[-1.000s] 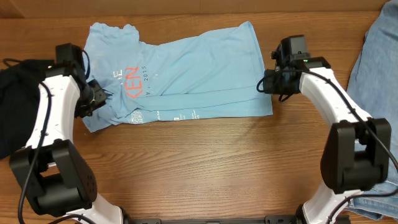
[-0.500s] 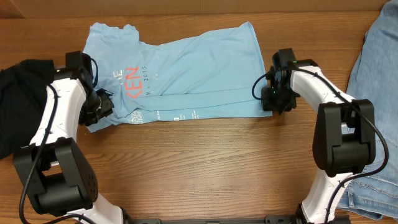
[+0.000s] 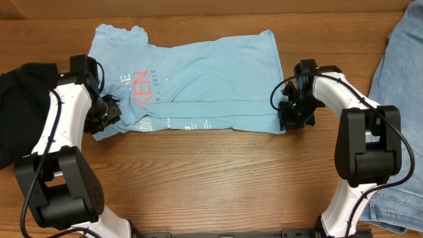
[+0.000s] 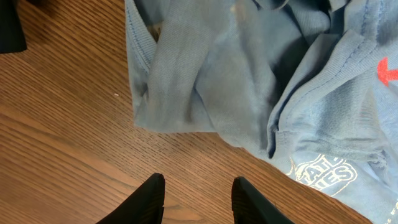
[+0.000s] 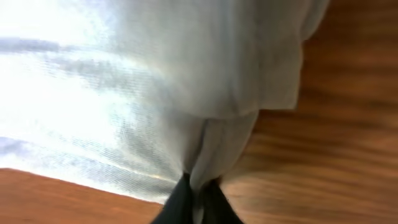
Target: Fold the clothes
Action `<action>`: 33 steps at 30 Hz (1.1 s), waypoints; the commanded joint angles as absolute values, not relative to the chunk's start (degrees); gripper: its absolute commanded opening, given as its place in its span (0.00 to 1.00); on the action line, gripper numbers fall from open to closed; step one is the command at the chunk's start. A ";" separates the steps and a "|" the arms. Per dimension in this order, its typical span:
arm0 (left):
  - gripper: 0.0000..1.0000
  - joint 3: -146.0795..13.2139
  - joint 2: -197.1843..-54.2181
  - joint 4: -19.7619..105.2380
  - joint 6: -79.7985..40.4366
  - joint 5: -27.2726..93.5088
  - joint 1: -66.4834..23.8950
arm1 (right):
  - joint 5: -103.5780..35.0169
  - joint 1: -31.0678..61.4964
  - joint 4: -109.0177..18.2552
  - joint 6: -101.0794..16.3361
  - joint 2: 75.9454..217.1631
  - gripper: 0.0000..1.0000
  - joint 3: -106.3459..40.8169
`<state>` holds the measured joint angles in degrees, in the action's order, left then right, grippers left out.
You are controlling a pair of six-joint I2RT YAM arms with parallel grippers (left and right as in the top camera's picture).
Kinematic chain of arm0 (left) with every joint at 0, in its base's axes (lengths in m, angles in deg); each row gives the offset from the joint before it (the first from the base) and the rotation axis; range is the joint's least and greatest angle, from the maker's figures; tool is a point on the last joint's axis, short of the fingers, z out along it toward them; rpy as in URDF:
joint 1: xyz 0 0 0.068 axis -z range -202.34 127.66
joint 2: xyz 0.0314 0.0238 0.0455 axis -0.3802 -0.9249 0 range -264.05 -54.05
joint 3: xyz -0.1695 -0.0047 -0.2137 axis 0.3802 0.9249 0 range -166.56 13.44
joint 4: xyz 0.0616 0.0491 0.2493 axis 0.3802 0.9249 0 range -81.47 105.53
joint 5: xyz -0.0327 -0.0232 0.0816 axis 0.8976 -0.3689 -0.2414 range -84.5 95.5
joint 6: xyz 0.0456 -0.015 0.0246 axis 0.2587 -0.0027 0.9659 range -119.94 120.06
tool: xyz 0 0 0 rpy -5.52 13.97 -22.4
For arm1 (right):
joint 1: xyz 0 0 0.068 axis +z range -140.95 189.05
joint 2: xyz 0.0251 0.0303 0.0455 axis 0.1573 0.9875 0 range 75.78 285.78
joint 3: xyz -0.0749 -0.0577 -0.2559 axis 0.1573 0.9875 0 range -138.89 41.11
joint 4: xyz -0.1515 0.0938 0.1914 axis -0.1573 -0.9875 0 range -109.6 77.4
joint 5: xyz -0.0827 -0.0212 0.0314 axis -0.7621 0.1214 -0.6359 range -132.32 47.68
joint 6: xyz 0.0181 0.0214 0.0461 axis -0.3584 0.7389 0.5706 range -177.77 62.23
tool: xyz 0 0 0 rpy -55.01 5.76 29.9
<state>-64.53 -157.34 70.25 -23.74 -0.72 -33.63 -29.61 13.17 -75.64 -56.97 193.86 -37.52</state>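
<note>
The clothes, a light blue T-shirt with coral-red lettering, lie partly folded across the far middle of the wooden table. My left gripper hovers at the shirt's left end near the sleeve, its jaws open over bare wood; the left wrist view shows the gripper just short of the bunched sleeve. My right gripper is at the shirt's lower right corner. Seen from the right wrist, this gripper is shut on a pinched fold of the shirt's hem.
A black garment pile lies at the left edge beside my left arm. Faded blue jeans cover the right edge of the table. Bare wood spreads in front of the shirt.
My right gripper came down to the shirt's lower right corner and shut on the hem, drawing that corner slightly toward me. My left gripper slid forward to the sleeve and then stayed put.
</note>
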 commanded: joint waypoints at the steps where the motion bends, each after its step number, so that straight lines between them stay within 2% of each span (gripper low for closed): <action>1: 0.35 -64.14 -157.82 70.81 -23.06 -0.69 -33.57 | -30.27 12.89 -77.35 -55.75 197.54 0.04 -35.03; 8: 0.31 -64.14 -157.82 78.18 -23.08 -7.49 -33.57 | -49.37 5.41 -84.36 -41.13 197.51 0.04 -35.03; 13: 0.31 -64.14 -157.82 77.59 -23.32 -6.25 -33.57 | -49.98 3.36 -84.89 -41.04 197.51 0.04 -35.03; 16: 0.36 -64.09 -157.82 77.11 -23.32 -1.72 -33.57 | -49.96 3.36 -84.49 -41.02 197.51 0.04 -35.03; 18: 0.43 -63.46 -157.82 76.61 -23.30 -0.39 -33.55 | -49.96 3.36 -84.47 -41.04 197.51 0.04 -35.03; 20: 0.47 -61.51 -157.82 74.46 -23.28 1.14 -33.57 | -49.79 3.36 -84.32 -41.04 197.51 0.04 -35.03; 25: 0.47 -50.96 -157.82 61.11 -21.88 10.02 -33.55 | -49.57 3.36 -84.08 -41.04 197.51 0.04 -35.03; 28: 0.46 -47.02 -157.82 55.69 -21.75 10.47 -33.55 | -49.59 3.36 -84.04 -41.04 197.51 0.04 -35.03; 29: 0.45 -46.48 -157.82 54.92 -21.75 10.47 -33.55 | -49.59 3.36 -84.01 -41.04 197.51 0.04 -35.03; 32: 0.05 -46.26 -157.82 55.89 -21.16 10.10 -33.55 | -49.59 3.36 -83.84 -41.24 197.51 0.04 -35.03; 33: 0.04 -46.26 -157.82 57.39 -21.18 8.40 -33.55 | -49.61 3.36 -83.84 -41.24 197.51 0.04 -35.03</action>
